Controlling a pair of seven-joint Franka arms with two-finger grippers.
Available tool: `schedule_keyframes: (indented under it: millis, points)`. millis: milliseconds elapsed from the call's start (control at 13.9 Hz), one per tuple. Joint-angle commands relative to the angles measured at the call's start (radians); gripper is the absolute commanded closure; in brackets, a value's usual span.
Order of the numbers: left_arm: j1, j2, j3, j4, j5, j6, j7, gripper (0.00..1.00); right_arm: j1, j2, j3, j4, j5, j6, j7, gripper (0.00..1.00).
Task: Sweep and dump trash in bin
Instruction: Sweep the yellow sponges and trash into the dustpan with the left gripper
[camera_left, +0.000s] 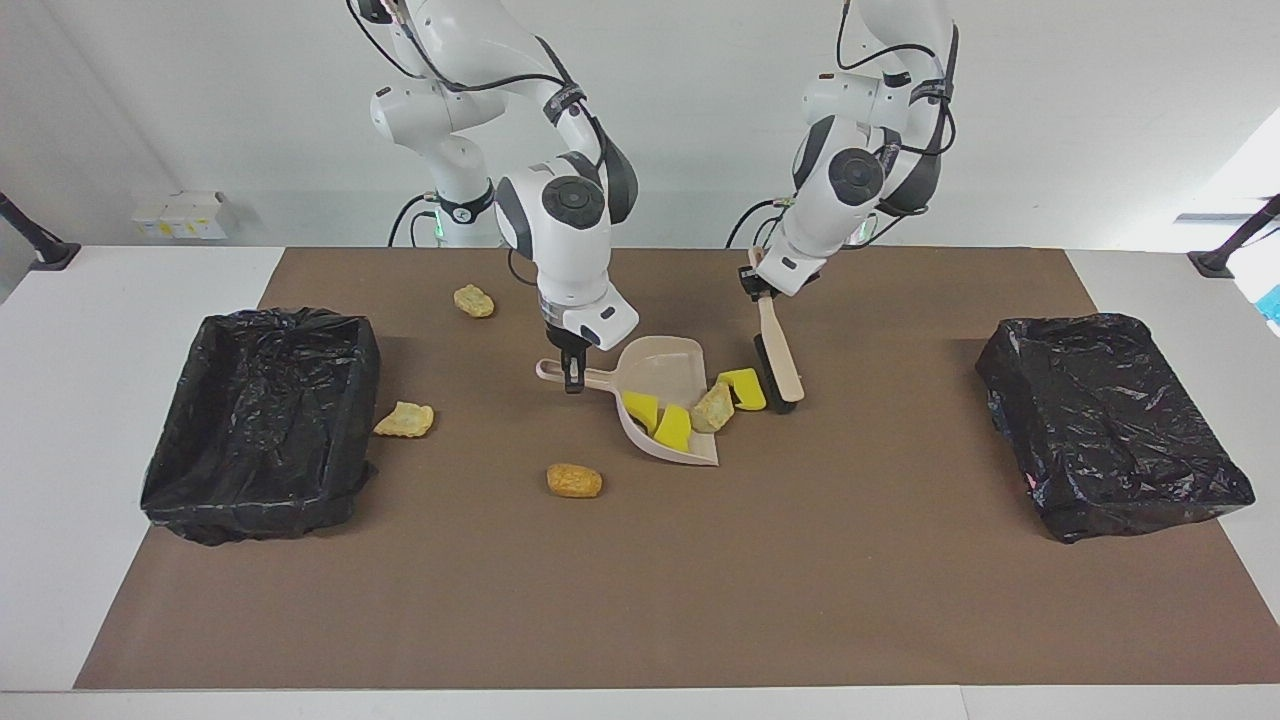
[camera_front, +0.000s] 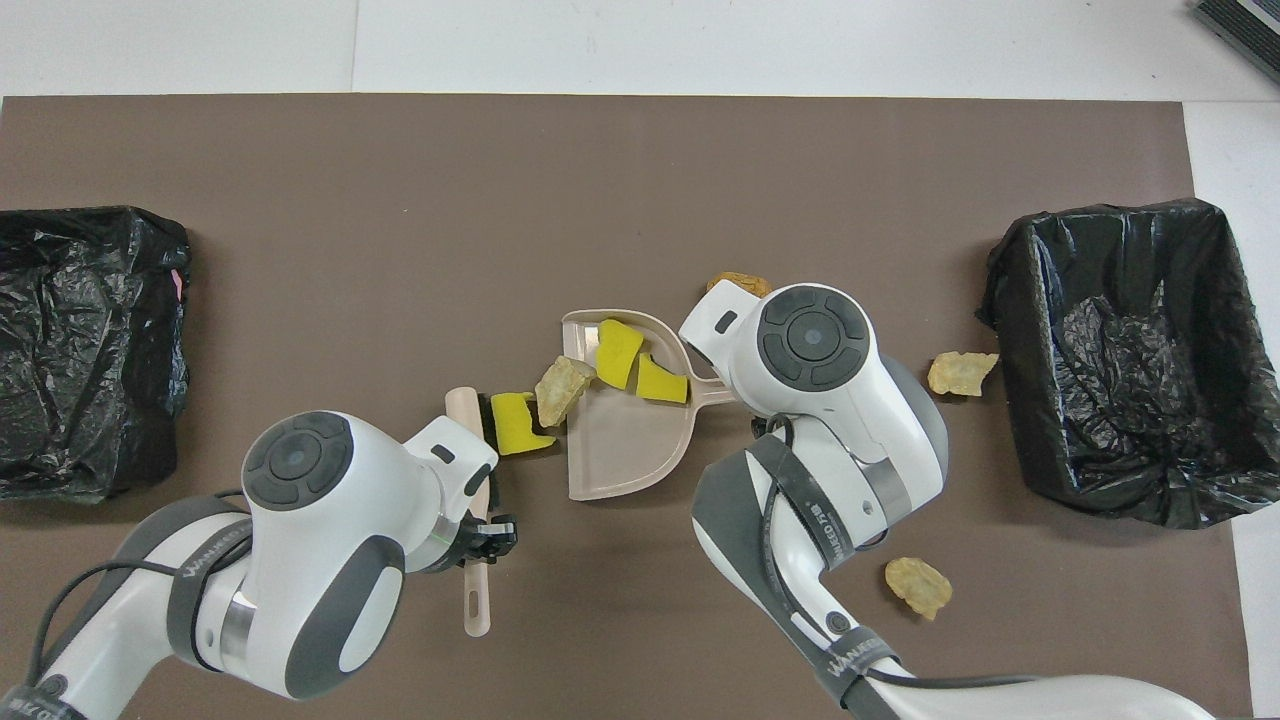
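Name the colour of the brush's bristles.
Black, on the brush with a beige handle; clearest in the facing view.

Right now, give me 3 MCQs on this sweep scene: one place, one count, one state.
1. Where is the brush head?
A. In a bin
B. Beside the yellow scrap just outside the dustpan mouth
C. On the dustpan handle

2. How many yellow pieces lie inside the dustpan?
A. None
B. Two
C. Four

3. What is the right gripper doing?
A. Shut on the dustpan handle
B. Open above a bin
C. Holding the brush

Answers:
1 B: the bristles sit right against that scrap, toward the left arm's end of the table.
2 B: two yellow pieces rest in the pan; a third is outside.
3 A: its fingers clamp the handle; the left gripper holds the brush.
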Motion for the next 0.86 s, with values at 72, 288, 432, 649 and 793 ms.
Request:
schedule_keyframes:
  millis: [72,288,432,649,793]
  points:
    - [-0.091,-0.007,0.015,0.004,-0.079,0.077,0.004,1.0,0.021,-0.009,0.007,-0.023,0.01,0.041,0.053,1.0]
    - [-0.112,0.034,0.015,0.073,-0.086,0.088,0.01,1.0,0.019,-0.009,0.007,-0.025,0.011,0.042,0.056,1.0]
    - [-0.095,0.027,0.02,0.085,-0.086,0.071,0.023,1.0,0.013,-0.009,0.007,-0.026,0.011,0.038,0.05,1.0]
    - [-0.048,0.022,0.029,0.114,-0.075,0.05,0.146,1.0,0.01,-0.008,0.007,-0.025,0.011,0.041,0.049,1.0]
    - [-0.025,0.019,0.029,0.105,-0.073,0.036,0.154,1.0,0.008,-0.007,0.007,-0.025,0.013,0.042,0.053,1.0]
